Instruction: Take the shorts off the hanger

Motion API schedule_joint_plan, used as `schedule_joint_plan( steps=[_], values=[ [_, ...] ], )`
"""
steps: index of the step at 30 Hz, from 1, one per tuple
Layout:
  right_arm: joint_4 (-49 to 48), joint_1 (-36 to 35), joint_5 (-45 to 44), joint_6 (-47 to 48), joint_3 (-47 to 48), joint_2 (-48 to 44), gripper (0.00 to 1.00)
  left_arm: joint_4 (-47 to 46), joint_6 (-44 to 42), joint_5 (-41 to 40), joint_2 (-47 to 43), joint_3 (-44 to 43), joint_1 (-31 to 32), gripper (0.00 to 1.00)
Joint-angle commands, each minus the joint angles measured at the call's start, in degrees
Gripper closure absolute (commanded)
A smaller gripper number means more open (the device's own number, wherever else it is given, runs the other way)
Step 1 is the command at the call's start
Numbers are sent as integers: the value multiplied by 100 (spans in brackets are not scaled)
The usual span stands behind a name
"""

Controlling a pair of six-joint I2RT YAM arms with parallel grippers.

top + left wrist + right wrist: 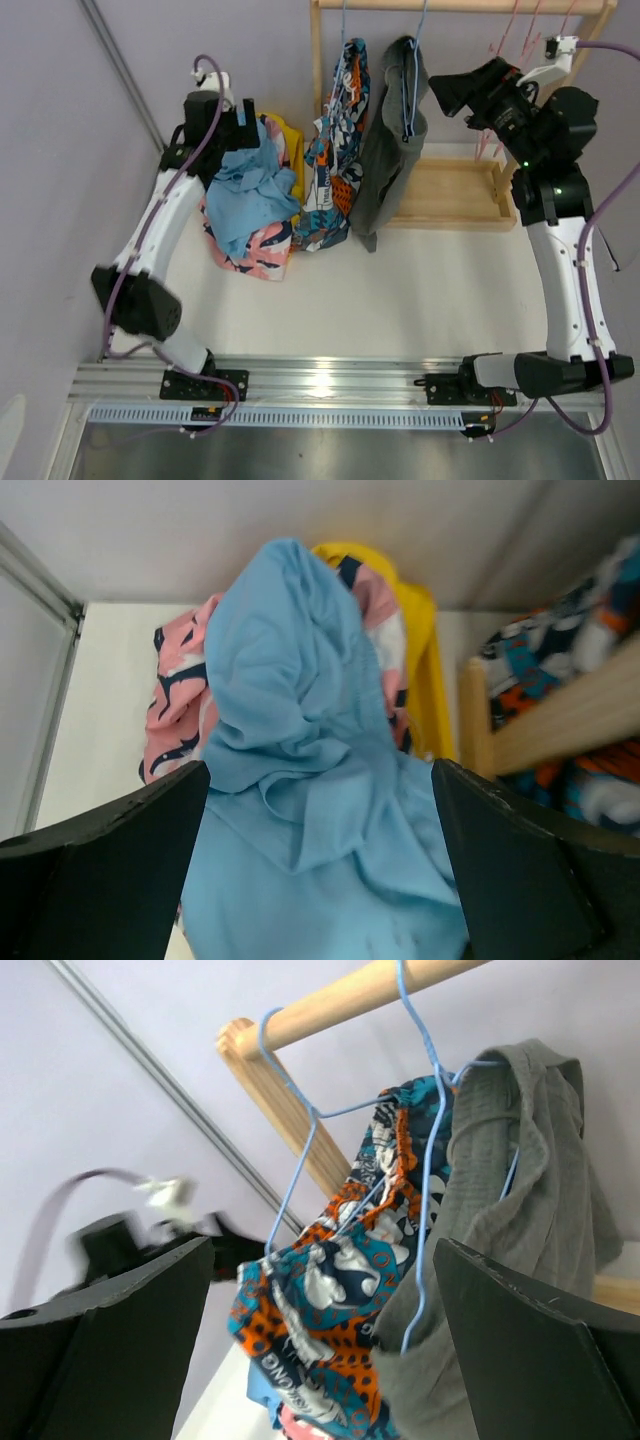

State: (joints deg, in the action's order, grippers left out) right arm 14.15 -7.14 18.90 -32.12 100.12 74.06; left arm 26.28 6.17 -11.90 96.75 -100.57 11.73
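Fingers wide, empty: left fingers [100, 870] over light blue shorts [300, 740] heaped on the worktop [420, 290], right fingers [110, 1340] facing hung grey shorts [500, 1210], probably my next pull.

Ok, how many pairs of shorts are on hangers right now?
2: the blue-orange print shorts hang left of the grey shorts on the wooden rail; more could hide behind.

soft matt cloth shorts [250, 190], smooth pale wooden rail [400, 985], thin blue wire hangers [290, 1190], matt white table [420, 290].
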Motion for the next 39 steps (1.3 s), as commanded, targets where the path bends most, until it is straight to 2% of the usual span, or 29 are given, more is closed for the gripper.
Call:
schedule_joint_plan(
  steps=[1, 6, 11, 17, 19, 20, 21, 23, 24, 26, 27, 28, 33, 39],
  values=[
    [-62, -95, -149, 153, 455, 529, 1, -870, 209, 197, -1710, 643, 154, 1],
    [-185, -86, -378, 258, 623, 1039, 1, -1011, 261, 433, -3106, 1793, 163, 1],
    [-360, -156, -430, 189, 772, 1417, 2, -1003, 270, 706, -3733, 2323, 172, 1],
    [-360, -350, -509, 171, 1045, 1796, 10, -1064, 226, 865, -4041, 2718, 172, 1],
    [-387, -455, -553, 188, 1098, 1883, 15, -1090, 252, 882, -4076, 2841, 172, 1],
    [-370, -490, -580, 188, 1141, 1919, 20, -1108, 270, 891, -4094, 2894, 172, 1],
    [-369, -577, -597, 197, 1229, 1962, 30, -1125, 279, 909, -4103, 2938, 172, 1],
    [-291, -631, -633, 224, 1326, 2103, 35, -1160, 297, 944, -4138, 2991, 172, 1],
    [-282, -675, -641, 215, 1396, 2147, 43, -1152, 297, 944, -4155, 3008, 172, 0],
    [-290, -710, -685, 224, 1405, 2217, 53, -1143, 288, 927, -4182, 3017, 172, 1],
    [-299, -728, -685, 224, 1423, 2253, 61, -1143, 279, 935, -4217, 3044, 172, 1],
    [-290, -736, -685, 215, 1449, 2270, 83, -1143, 270, 927, -4234, 3070, 172, 1],
    [-220, -737, -782, 162, 1502, 2376, 100, -1099, 244, 953, -4366, 3149, 172, 1],
    [-316, -780, -826, 206, 1625, 2350, 100, -1020, 305, 1497, -4480, 3132, 277, 1]
  ],
)
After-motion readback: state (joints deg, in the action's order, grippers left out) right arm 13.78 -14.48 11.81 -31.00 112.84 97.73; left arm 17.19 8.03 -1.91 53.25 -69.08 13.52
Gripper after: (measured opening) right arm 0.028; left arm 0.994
